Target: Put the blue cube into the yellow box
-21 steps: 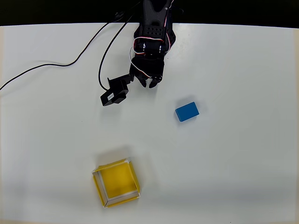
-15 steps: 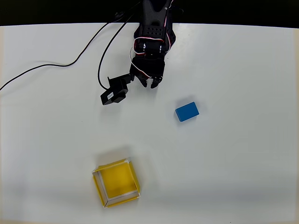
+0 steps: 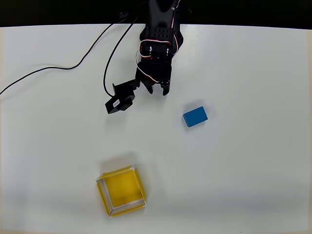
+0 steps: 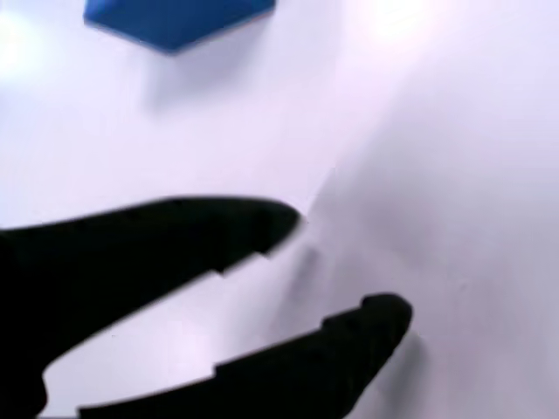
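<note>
Gripper (image 3: pixel 158 90): one, fingers parted, empty | blue cube (image 3: pixel 195 116): one | yellow box (image 3: pixel 122 190): one

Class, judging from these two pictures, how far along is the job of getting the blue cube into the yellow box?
Nothing is done: the blue cube lies on the table, apart from the empty yellow box. The open gripper holds nothing, with the cube ahead in the wrist view. Grasping, carrying and dropping remain.

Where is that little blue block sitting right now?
In the overhead view the blue cube lies on the white table, right of centre, just below and right of the open gripper and well up-right of the yellow box.
</note>
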### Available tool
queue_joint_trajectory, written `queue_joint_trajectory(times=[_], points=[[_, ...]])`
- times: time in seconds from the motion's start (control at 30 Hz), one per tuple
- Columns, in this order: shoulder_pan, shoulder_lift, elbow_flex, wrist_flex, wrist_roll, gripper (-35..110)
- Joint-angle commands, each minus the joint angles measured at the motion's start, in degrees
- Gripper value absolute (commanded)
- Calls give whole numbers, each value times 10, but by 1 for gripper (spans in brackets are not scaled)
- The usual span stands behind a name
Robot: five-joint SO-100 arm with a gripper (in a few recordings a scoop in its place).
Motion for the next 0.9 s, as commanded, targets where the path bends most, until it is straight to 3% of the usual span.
queue_joint_trajectory(times=[0.0,0.37,0.87], points=[[-3,-73,-149,-47,-5,31],[-46,-314,-414,-91,128,49],[-189,-638,-670,55,568,50]])
